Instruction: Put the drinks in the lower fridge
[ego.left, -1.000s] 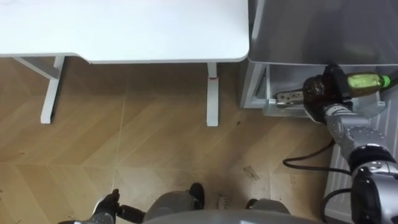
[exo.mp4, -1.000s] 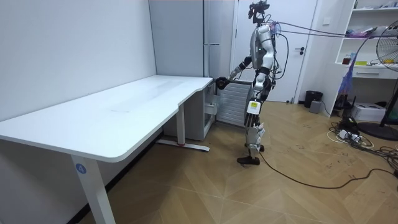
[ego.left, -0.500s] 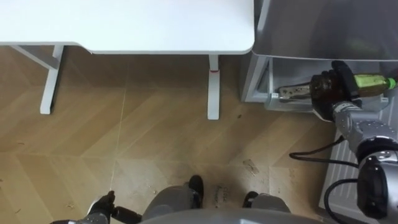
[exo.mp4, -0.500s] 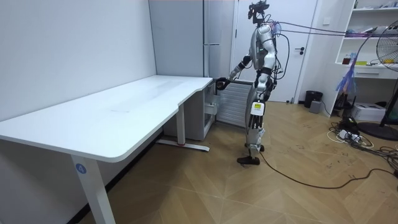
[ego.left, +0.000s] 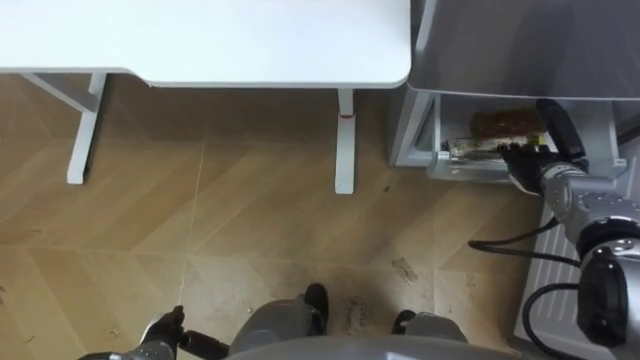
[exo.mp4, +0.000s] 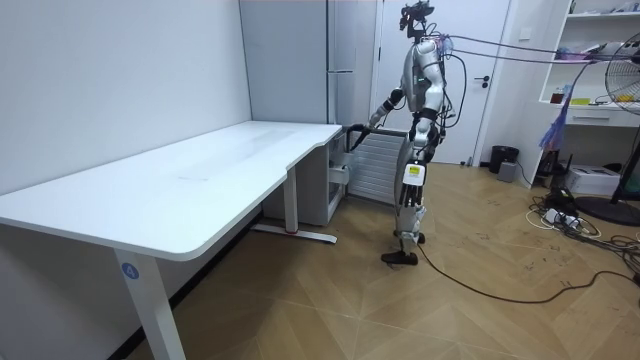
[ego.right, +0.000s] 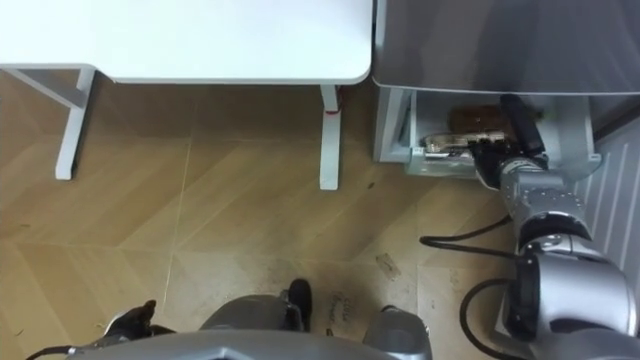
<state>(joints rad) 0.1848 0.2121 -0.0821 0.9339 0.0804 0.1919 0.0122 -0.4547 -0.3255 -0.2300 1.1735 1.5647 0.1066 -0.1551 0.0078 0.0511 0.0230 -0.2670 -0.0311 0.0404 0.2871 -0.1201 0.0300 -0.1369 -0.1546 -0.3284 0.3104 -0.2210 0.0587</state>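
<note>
Item: one drink (ego.left: 508, 123), a brownish bottle-like thing, lay on its side inside the open lower compartment (ego.left: 432, 125) of the grey fridge (ego.left: 520, 50). Position relative to the hand: the drink sat just beyond the fingertips of the right hand (ego.left: 528, 162), deeper in the compartment; whether the fingertips touched it could not be told. Right hand: reached in from the right to the compartment's front edge, its dark fingers (ego.left: 515, 152) spread and loosened toward the drink, clasping nothing that could be seen. A small silvery piece (ego.left: 470, 150) lay at the front edge of the compartment, just beside those fingers on the robot's left. Left hand (ego.left: 165, 328): low at the robot's side, well apart from the fridge, above the wooden floor (ego.left: 240, 220). Surroundings: a white desk (ego.left: 220, 40) stood directly to the left of the fridge, its end leg near the compartment's corner. Stance, from the room view: the robot stood upright before the fridge at the desk's far end, its right arm stretched forward and down toward the fridge.
</note>
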